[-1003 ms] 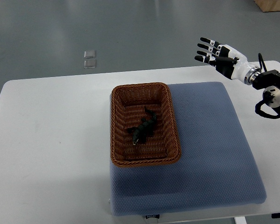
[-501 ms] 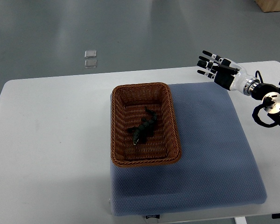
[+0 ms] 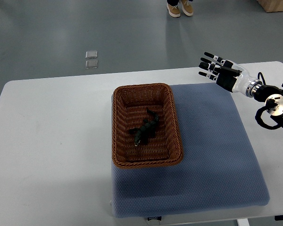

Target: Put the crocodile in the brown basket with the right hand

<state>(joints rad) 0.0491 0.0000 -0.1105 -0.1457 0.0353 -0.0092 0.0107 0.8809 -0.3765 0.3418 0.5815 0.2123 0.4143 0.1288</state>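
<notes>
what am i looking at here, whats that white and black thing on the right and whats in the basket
This is a humanoid robot, seen by one camera that looks steeply down from the robot's own side. The white and black thing is its right hand, on an arm that comes in from the right edge. Its fingers are spread and it holds nothing. It hangs near the far right corner of a blue pad, which lies on a white table. A brown wicker basket rests at the pad's left side, and the dark toy in it is a crocodile. The left arm is out of view. A person's shoes show at the top edge.
</notes>
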